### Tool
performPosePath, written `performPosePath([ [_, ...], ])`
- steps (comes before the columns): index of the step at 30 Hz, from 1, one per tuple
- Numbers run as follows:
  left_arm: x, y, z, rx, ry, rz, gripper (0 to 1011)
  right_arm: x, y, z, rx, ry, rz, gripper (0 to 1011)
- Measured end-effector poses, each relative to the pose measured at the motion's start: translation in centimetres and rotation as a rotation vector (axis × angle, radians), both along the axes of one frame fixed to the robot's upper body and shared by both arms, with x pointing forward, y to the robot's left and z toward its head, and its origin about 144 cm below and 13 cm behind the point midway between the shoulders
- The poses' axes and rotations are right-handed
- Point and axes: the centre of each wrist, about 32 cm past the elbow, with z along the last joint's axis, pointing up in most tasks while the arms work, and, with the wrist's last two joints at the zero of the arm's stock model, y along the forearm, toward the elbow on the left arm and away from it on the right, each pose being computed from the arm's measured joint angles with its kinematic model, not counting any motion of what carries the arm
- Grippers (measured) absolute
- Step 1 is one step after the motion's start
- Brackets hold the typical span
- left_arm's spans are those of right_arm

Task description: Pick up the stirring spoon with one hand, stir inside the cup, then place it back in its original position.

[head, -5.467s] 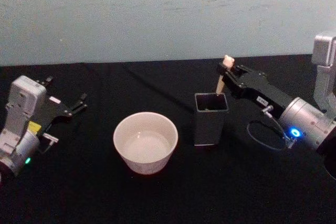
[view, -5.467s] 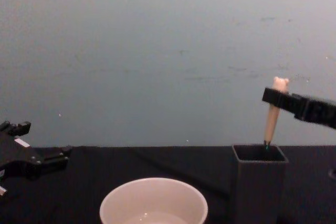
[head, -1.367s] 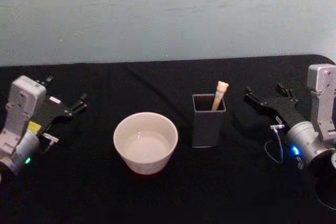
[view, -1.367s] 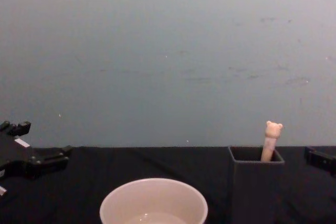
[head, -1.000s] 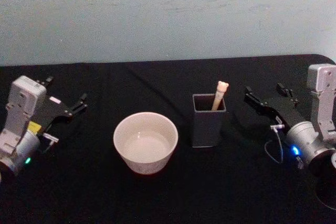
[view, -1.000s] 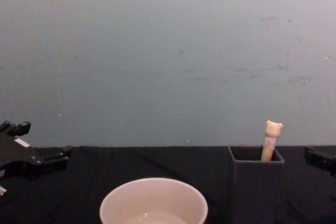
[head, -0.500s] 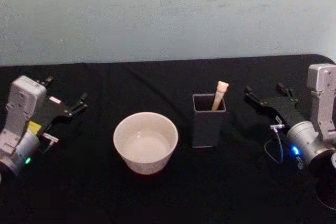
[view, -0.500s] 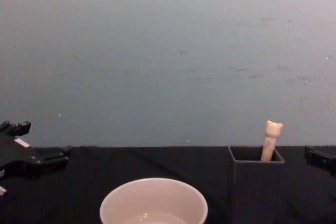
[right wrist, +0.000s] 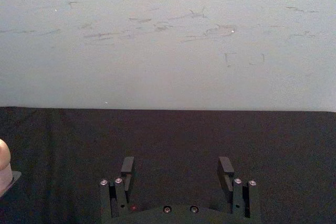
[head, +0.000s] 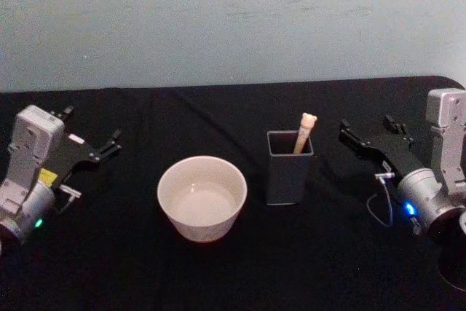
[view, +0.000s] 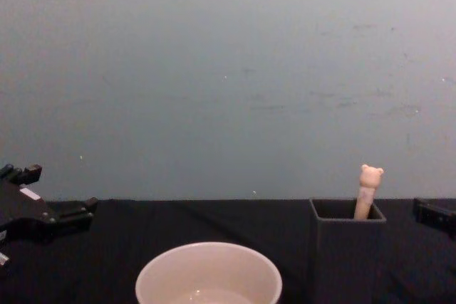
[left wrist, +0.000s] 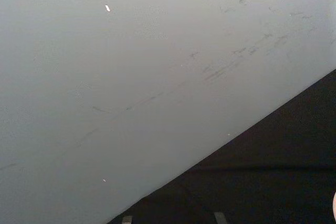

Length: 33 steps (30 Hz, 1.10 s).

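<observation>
The black table [head: 218, 282] carried everything. The cup [head: 202, 197] sat near the middle of the table, a little toward the front edge. Just beside it, on the right, stood the dark grey holder [head: 290, 166]. The stirring spoon [head: 304, 132] stood inside the holder, with its bear head sticking up above the rim and leaning a little to the right. Its long part ran almost straight up and down.

The right gripper [head: 368, 135] was near the right edge of the table, to the right of the holder and apart from it. Its two fingers [right wrist: 127, 167] were spread wide with nothing between them. It was much closer to the spoon than the left gripper [head: 93, 135], which rested near the left edge, its fingers also apart and holding nothing.

The spoon looked like it was back in its holder, so the job seemed done or close to done.

The spoon's metal part and little bowl were hidden inside the holder. In the chest view the right gripper was cut off at the edge.
</observation>
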Motion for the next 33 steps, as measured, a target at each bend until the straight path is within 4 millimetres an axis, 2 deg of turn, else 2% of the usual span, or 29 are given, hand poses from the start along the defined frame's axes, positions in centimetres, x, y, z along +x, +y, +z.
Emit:
performPosePath([
  [33,0.0,0.0,0.0,0.0,0.0,0.0,1001,0.0,0.0,0.0,0.0,0.0,0.0,1000],
])
